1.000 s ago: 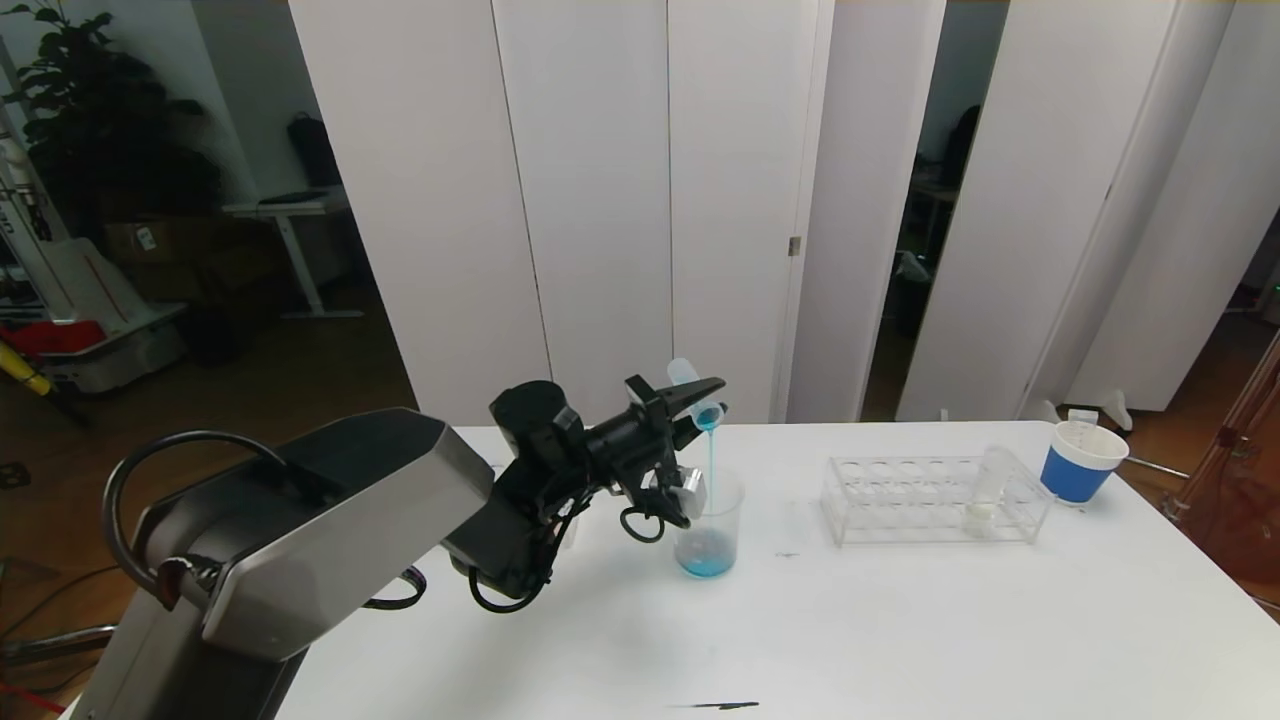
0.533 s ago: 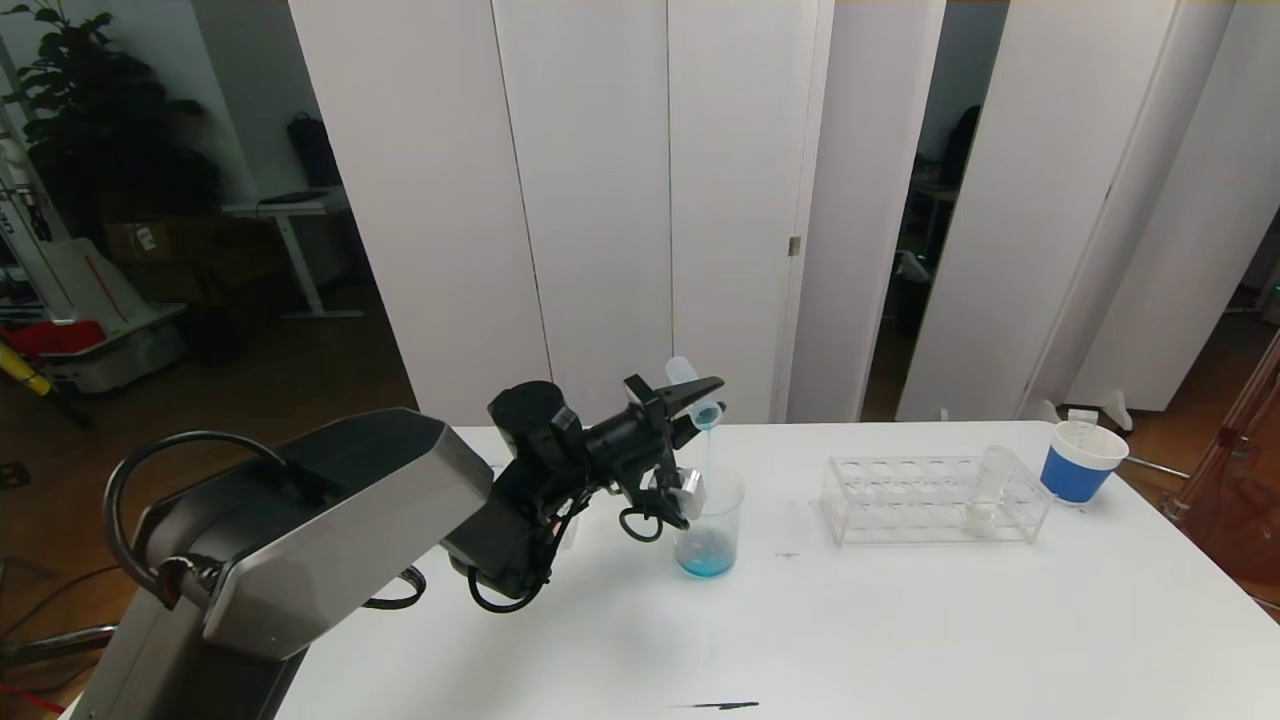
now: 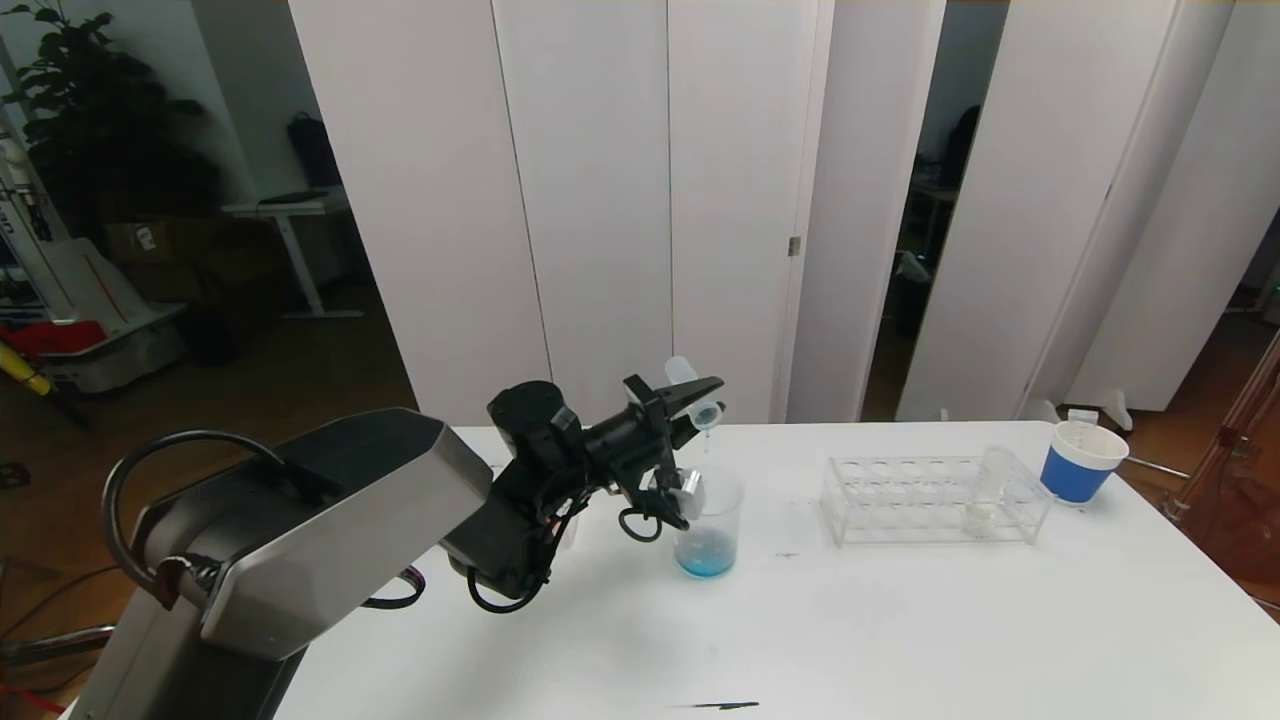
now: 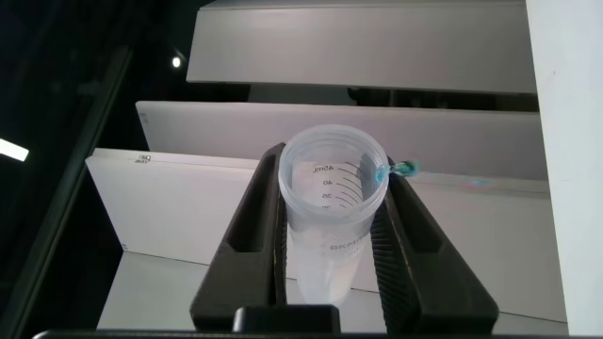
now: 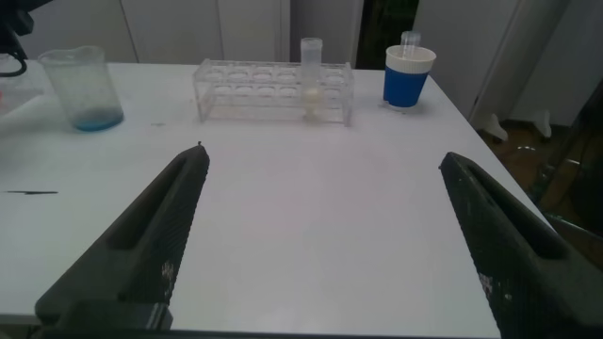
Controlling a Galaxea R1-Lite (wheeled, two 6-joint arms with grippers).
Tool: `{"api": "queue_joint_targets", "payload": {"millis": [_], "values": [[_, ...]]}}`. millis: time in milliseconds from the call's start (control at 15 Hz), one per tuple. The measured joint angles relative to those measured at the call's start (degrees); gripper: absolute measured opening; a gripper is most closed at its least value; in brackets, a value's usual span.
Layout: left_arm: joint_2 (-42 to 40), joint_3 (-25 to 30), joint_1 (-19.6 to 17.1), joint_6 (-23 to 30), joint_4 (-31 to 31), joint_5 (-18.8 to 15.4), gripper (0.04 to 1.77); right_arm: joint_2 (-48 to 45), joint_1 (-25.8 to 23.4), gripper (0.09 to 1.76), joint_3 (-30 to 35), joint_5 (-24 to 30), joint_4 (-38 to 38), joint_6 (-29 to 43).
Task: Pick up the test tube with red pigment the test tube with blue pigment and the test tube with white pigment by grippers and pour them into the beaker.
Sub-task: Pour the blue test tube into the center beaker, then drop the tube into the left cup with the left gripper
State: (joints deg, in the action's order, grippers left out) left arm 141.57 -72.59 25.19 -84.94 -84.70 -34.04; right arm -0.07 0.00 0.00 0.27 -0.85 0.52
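My left gripper (image 3: 700, 400) is shut on the test tube with blue pigment (image 3: 688, 384), held tipped mouth-down above the beaker (image 3: 708, 528). In the left wrist view the tube (image 4: 330, 217) looks drained between the fingers, with one blue drop hanging at its rim. Blue liquid lies in the bottom of the beaker (image 5: 83, 87). The test tube with white pigment (image 3: 984, 490) stands in the clear rack (image 3: 900, 500) to the right. My right gripper (image 5: 325, 158) is open and empty low over the table's near right side. The test tube with red pigment is out of view.
A blue-and-white paper cup (image 3: 1080, 462) with a clear tube in it stands beyond the rack at the table's right edge. A thin dark mark (image 3: 715, 706) lies near the front edge. White panels stand behind the table (image 3: 900, 620).
The blue stream from the tube into the beaker thinned and stopped; only a drop hangs at the rim now. Neither arm has visibly moved.
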Motion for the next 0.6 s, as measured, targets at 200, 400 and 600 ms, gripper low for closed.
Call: {"api": "queue_joint_targets", "payload": {"millis": [200, 400, 600], "values": [[-0.3, 0.3, -0.2, 0.0, 0.0, 0.2, 0.60, 0.0, 0.0, 1.75, 0.0, 0.0, 0.0, 0.0], [-1.1, 1.0, -0.2, 0.5, 0.2, 3.2, 0.60, 0.0, 0.0, 1.75, 0.0, 0.0, 0.0, 0.0], [-2.6, 2.0, -0.1, 4.4, 1.1, 5.3, 0.60, 0.0, 0.0, 1.75, 0.0, 0.0, 0.0, 0.0]]}}
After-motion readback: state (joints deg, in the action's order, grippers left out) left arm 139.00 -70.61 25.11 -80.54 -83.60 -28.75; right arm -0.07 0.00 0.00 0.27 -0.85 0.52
